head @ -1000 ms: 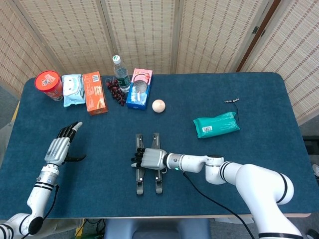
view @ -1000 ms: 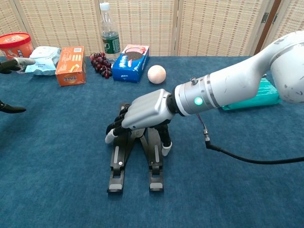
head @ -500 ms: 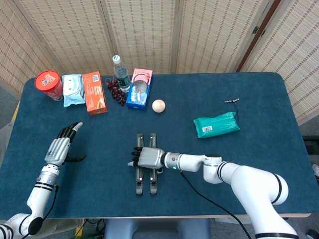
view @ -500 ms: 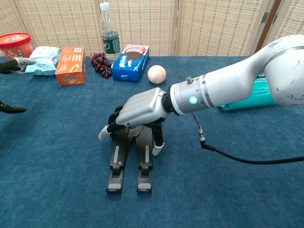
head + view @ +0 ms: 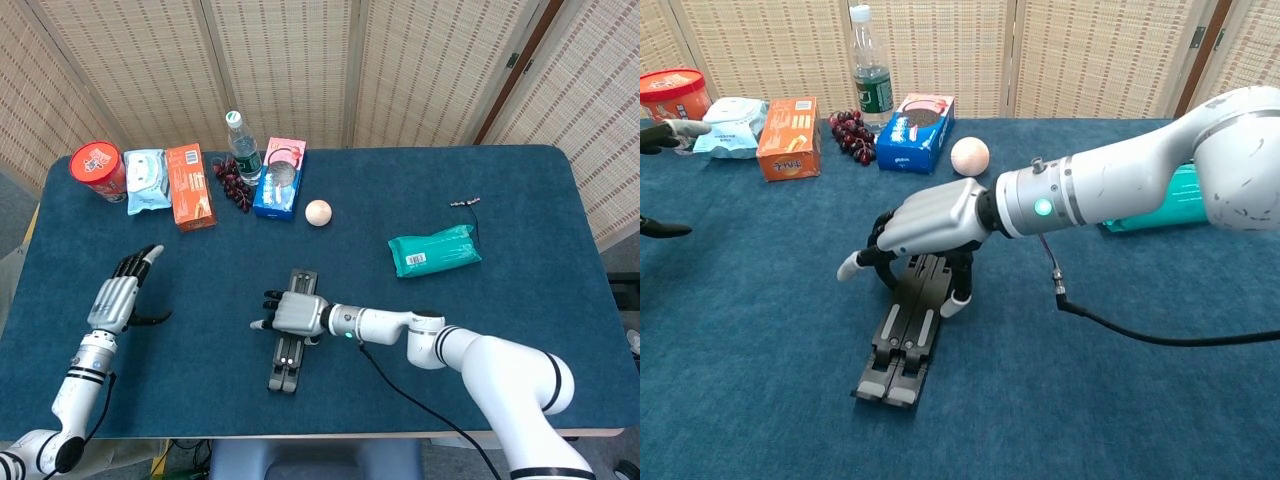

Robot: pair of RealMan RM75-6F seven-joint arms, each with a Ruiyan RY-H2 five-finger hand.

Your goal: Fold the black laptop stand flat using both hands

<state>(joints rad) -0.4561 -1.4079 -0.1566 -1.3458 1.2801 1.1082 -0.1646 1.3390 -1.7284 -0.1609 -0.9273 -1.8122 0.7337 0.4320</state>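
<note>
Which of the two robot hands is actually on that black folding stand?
The right hand: it rests over the black laptop stand mid-table. The left hand hovers apart near the table's left edge, fingers spread, touching nothing.

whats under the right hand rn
The black laptop stand lies on the blue table with its two legs side by side. The right hand arches over the stand's far end and hides the hinge there.

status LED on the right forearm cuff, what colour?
Green, glowing on the silver cuff just behind the right hand. Clearest in the chest view: LED.
</note>
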